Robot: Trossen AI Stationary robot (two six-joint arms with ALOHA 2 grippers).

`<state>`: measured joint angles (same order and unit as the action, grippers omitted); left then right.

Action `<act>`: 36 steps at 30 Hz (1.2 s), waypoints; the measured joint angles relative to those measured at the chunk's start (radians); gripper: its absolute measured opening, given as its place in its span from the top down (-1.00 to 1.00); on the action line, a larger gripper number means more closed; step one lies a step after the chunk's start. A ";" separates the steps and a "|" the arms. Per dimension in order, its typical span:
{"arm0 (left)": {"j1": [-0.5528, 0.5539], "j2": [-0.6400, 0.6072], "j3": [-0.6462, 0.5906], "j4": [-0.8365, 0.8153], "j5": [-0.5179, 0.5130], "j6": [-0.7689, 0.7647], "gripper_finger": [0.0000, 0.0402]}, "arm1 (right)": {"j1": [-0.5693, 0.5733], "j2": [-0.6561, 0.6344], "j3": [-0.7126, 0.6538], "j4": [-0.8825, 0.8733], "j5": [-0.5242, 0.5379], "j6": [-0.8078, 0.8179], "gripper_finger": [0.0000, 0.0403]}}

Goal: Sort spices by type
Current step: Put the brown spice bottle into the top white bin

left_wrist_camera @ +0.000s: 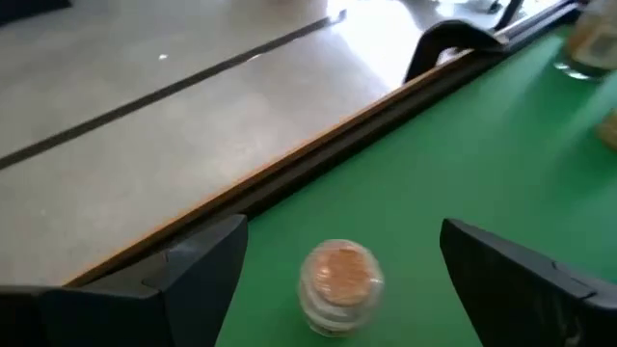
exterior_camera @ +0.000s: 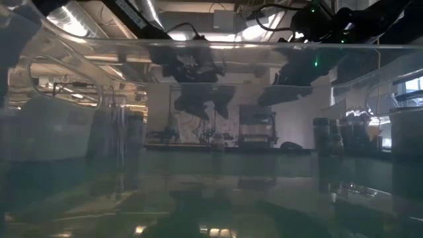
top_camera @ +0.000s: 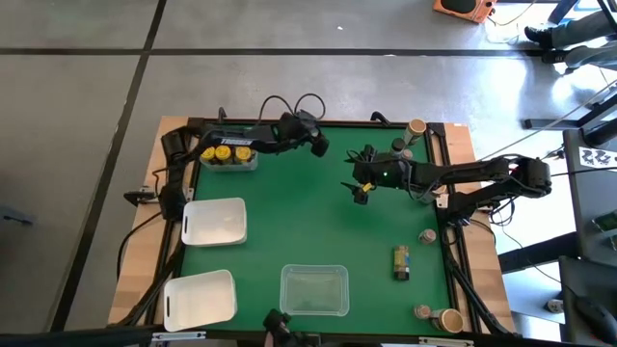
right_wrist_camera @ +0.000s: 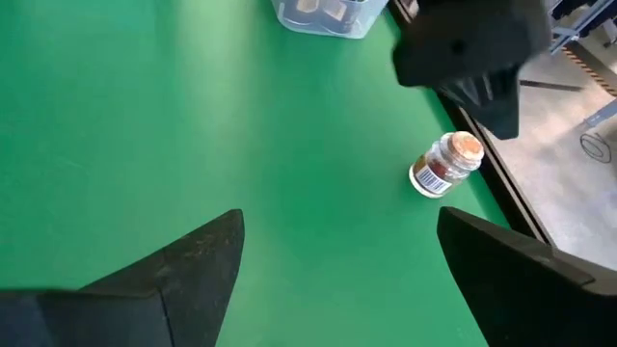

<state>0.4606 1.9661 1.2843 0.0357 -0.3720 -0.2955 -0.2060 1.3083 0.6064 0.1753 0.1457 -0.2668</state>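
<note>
Near the table's far edge, the left gripper hung wide open and empty above a tan-lidded jar, which stood centred between its fingers. The jar's tilt differed between wrist views, so its axis was unclear. The right gripper, farther off mid-table, was open and empty too.

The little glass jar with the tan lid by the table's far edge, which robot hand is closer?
Left. The left gripper hovers open right over the jar; the right gripper is farther off.
</note>
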 joint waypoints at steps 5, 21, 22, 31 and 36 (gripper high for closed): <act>0.022 0.052 0.009 0.010 0.012 -0.017 -0.69 | 0.001 0.000 0.000 0.000 -0.026 0.000 -0.70; 0.055 0.122 0.008 0.075 0.101 0.016 -0.69 | 0.001 0.000 0.000 0.002 -0.025 0.000 -0.70; 0.054 0.120 0.008 0.081 0.100 0.020 -0.69 | 0.001 0.000 0.000 0.002 -0.025 0.000 -0.70; 0.053 0.120 0.008 0.081 0.117 0.017 -0.49 | 0.001 0.000 0.000 0.003 -0.025 -0.001 -0.70; 0.053 0.120 0.008 0.079 0.136 0.008 -0.29 | 0.001 0.000 0.000 0.003 -0.025 -0.001 -0.70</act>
<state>0.5140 2.0865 1.2922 0.1150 -0.2358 -0.2875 -0.2054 1.3079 0.6064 0.1780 0.1211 -0.2676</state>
